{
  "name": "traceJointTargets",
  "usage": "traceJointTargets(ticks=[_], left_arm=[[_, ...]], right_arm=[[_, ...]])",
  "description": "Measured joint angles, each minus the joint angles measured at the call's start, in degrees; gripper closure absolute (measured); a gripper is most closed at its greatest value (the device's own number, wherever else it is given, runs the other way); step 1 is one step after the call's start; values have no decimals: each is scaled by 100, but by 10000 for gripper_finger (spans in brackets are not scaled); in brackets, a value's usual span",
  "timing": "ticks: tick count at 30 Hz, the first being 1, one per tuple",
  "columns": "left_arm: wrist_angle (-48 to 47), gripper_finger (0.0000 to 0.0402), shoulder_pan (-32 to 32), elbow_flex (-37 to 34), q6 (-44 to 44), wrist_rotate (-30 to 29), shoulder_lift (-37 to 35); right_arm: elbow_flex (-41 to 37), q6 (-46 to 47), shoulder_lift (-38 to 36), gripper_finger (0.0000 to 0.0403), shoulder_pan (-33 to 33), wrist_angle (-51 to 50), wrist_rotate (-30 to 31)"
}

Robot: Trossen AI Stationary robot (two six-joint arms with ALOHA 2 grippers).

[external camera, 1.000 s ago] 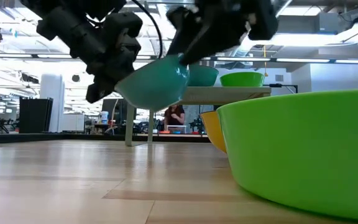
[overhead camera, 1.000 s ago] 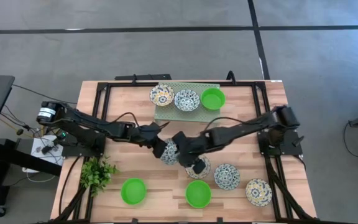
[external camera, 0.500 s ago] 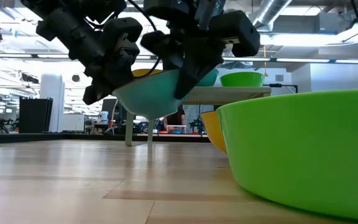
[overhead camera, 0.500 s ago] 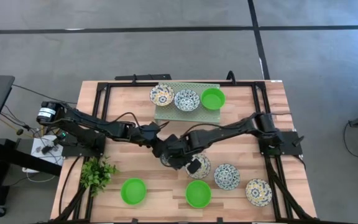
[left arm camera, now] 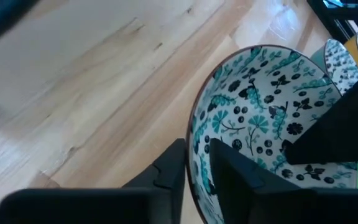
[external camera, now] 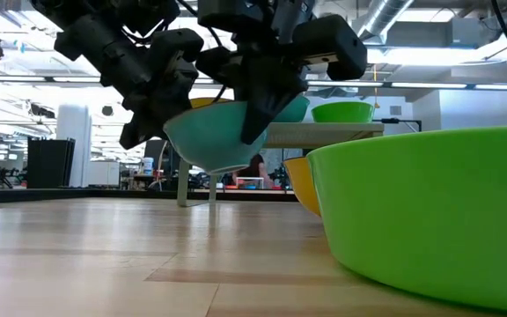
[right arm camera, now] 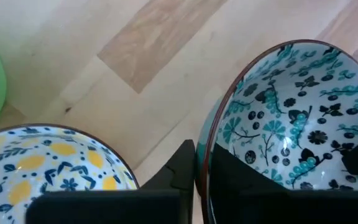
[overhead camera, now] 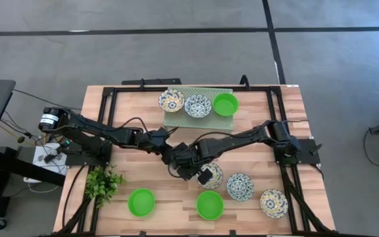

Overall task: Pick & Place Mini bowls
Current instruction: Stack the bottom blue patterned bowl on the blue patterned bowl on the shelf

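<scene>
Near the middle of the counter (overhead camera: 130, 112) my left claw (left arm camera: 194, 171) opens around the rim of one floral mini bowl (external camera: 214, 132) and my right claw pinches it, holding it above the wood. Three more bowls (overhead camera: 197, 105) stand on the rack (overhead camera: 176, 120) at the far edge.

A leafy plant (overhead camera: 103, 182) sits near the table's (overhead camera: 255, 191) left edge, rack (overhead camera: 176, 120) at back

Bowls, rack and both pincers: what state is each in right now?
Teal-patterned bowl: off the table, both pincers on its rim.
Left pincer: opening around that rim.
Right pincer: shut on the opposite rim.
Rack: holds three upright bowls, two patterned, one green.
Front bowls: five upright on the table, two of them green.
</scene>
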Motion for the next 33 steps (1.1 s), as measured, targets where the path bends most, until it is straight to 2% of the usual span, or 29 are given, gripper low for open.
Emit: traceJointTargets(ticks=[4,10,16,22,26,29,33], left_arm=[[9,302,-11,0,-10,26,0],[70,294,-121,-2,0,25,-180],[66,295,-222,-4,110,285,-1033],[57,295,-365,-23,560,295,-1829],[53,295,-374,-140,667,155,-2111],[47,295,-369,-269,674,55,-2218],[46,295,-372,-395,674,22,-2253]], right_arm=[[0,70,0,365,47,2,8],[0,451,0,393,129,-511,-157],[5,888,-111,371,238,-1066,-132],[-2,934,-494,393,345,-1160,-120],[0,962,-896,381,358,-1033,139],[0,1019,-1299,387,350,-1079,315],[0,1024,-1832,394,314,-1065,1016]])
